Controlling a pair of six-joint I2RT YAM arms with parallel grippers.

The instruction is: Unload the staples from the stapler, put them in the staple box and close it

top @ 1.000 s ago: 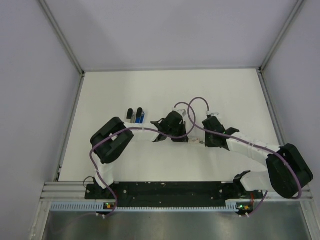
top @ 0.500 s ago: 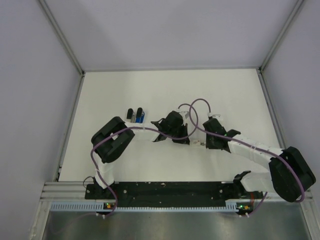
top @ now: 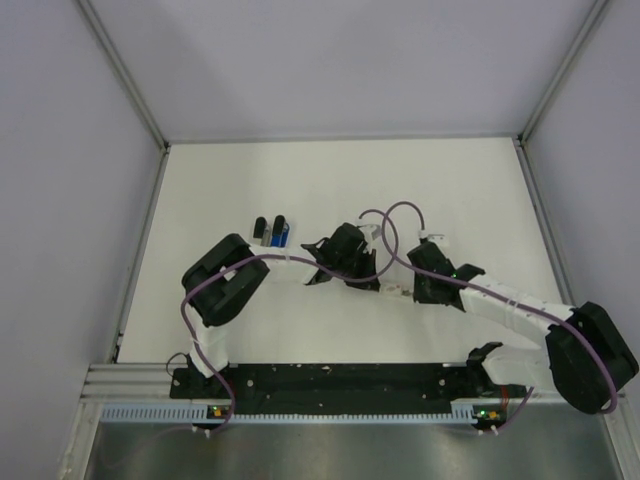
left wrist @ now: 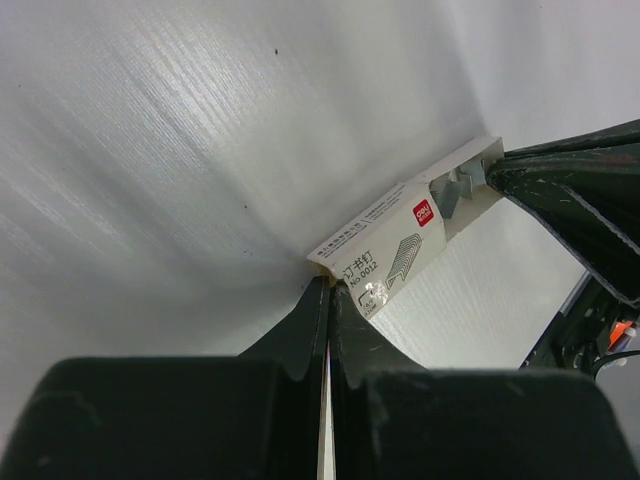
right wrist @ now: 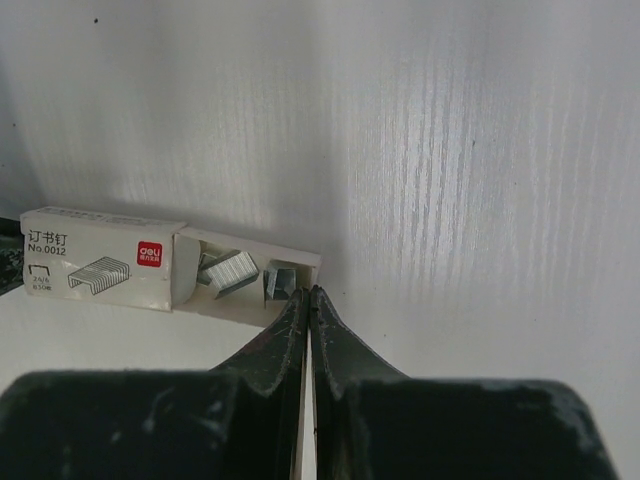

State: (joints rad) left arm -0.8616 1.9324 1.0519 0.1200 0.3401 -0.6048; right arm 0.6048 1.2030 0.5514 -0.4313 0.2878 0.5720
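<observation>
A black-and-blue stapler [top: 271, 231] lies on the white table, beyond my left forearm; no staples show in or beside it. A small whitish staple box [left wrist: 385, 250] lies between the grippers, also seen in the top view [top: 392, 287]. Its inner tray [right wrist: 250, 300] is slid partly out of the sleeve [right wrist: 100, 260] and holds short grey staple strips [right wrist: 232, 272]. My left gripper [left wrist: 330, 284] is shut, tips on the sleeve's end. My right gripper [right wrist: 308, 291] is shut, tips on the tray's end wall.
Grey walls and metal rails [top: 140, 215] bound the table on three sides. Purple cables [top: 395, 215] loop over both wrists. The arm bases stand on a black bar [top: 340, 378] at the near edge.
My right arm has drawn back a little to the right and nearer, its elbow swinging outward. The left gripper has shifted and turned a little; the stapler has not moved.
</observation>
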